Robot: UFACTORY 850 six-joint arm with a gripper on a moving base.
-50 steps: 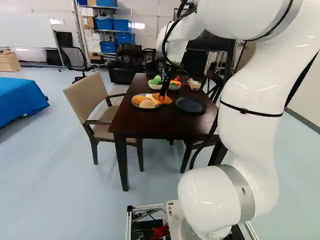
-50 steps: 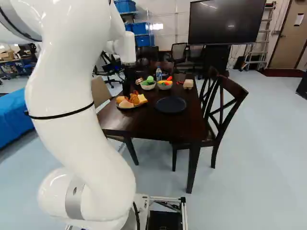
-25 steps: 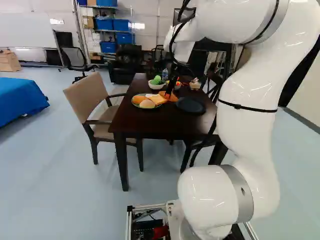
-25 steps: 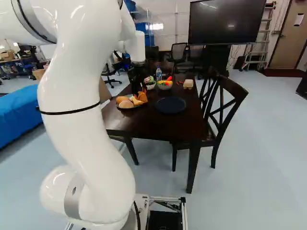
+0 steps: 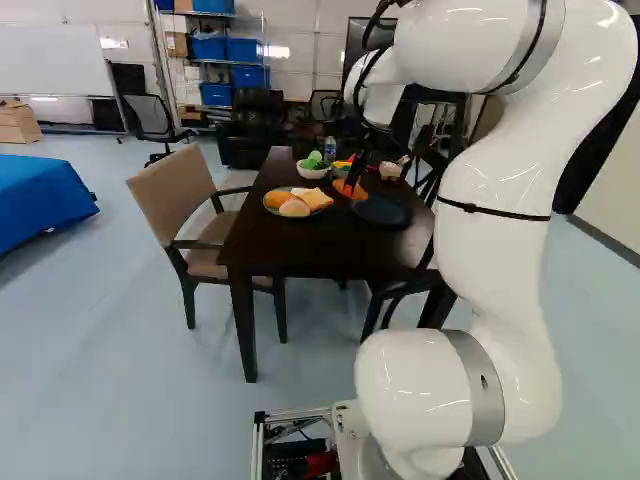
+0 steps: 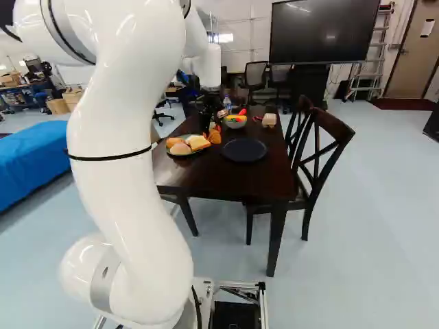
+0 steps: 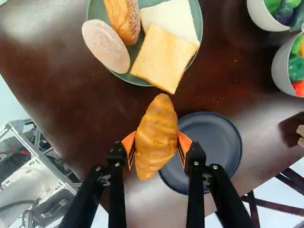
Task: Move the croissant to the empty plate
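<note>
Over the table, between the bread plate and the dark plate, my gripper (image 5: 350, 188) shows in the left base view. In the wrist view the gripper (image 7: 156, 143) is shut on the golden croissant (image 7: 159, 133), an orange pad on each side of it. The croissant hangs above the table and overlaps the near edge of the empty dark plate (image 7: 216, 142). That plate also shows at the middle of the right base view, right of the croissant (image 6: 215, 136). The croissant's underside touches nothing.
A green plate (image 7: 145, 80) holds toast slices and rolls beside the croissant. Two bowls of toy vegetables, one a white bowl (image 7: 280, 71), stand further along the dark table (image 6: 206, 179). Dark wooden chairs (image 6: 319, 147) flank one side, a beige armchair (image 5: 190, 205) the other.
My arm has swung the gripper, croissant in it, away from the bread plate toward the dark plate, rightward in both base views. The base has stayed still.
</note>
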